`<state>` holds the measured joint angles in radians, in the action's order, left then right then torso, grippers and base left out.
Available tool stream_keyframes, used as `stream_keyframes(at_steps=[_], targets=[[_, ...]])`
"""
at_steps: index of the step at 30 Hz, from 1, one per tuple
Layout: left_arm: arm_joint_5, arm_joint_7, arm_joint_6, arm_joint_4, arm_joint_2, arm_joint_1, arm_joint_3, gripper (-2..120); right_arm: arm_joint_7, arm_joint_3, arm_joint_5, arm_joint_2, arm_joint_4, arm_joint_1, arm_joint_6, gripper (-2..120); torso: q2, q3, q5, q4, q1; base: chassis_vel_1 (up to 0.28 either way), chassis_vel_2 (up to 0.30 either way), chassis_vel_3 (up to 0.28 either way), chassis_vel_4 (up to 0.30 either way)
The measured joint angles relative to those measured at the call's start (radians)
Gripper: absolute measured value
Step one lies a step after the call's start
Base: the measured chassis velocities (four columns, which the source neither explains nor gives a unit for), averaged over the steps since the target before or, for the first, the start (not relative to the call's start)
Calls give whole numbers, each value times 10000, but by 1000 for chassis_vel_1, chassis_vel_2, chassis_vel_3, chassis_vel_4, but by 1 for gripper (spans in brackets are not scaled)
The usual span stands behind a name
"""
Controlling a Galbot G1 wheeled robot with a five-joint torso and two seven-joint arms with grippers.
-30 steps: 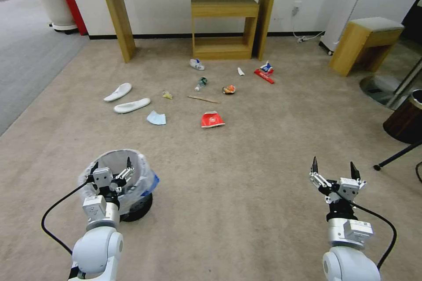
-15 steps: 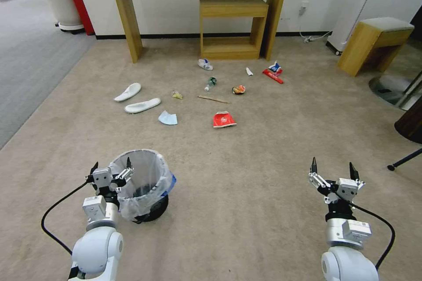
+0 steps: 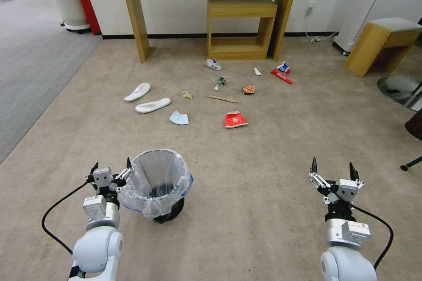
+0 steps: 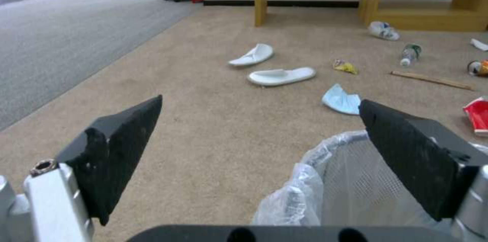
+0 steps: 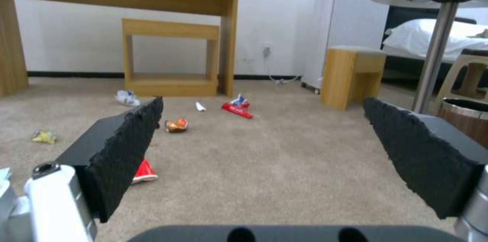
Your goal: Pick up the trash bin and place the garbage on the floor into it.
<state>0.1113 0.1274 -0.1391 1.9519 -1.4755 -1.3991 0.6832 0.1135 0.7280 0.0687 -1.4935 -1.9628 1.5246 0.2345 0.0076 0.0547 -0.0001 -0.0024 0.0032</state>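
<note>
Barely begun. Trash bin [image 3: 158,184] on floor [image 3: 246,175] at 7 o'clock, not picked up. Left gripper [image 3: 110,169] beside rim, spread wide, empty. Right gripper [image 3: 333,167] spread, empty. Garbage [image 3: 235,119] at 12, untouched.

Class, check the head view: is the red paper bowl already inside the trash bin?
No, the red paper bowl lies on the carpet, apart from the trash bin.
</note>
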Motion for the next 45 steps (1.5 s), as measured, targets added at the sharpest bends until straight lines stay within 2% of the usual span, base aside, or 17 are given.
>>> stream_keyframes(at_steps=[45], targets=[[-21,-6,46,-83,-10,83,-36,100,-74,37,-116,31,-24,-100,-428,100,0,0,1,-1,-1,-7,10,10,-9]])
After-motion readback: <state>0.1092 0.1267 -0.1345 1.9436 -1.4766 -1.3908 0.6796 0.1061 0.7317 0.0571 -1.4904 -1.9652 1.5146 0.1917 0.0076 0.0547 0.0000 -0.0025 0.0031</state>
